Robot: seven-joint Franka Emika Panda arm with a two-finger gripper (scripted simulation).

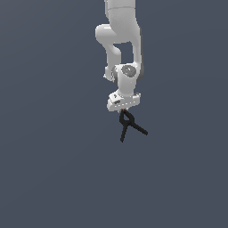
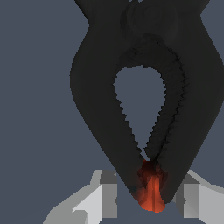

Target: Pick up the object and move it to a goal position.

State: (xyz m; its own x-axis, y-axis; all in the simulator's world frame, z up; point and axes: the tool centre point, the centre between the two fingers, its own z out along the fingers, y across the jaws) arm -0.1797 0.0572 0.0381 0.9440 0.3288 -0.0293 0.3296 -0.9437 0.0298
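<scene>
Exterior view: white robot gripper [image 1: 123, 109] clamped on the red-tipped head of the small black spring-clamp object [image 1: 128, 125].
Clamp hangs directly below gripper, two thin legs splayed downward. Wrist view: grey fingers [image 2: 107, 194] flank the red tip on both sides. Plain dark grey-blue surface [image 1: 53, 169] lies open all round the clamp.
</scene>
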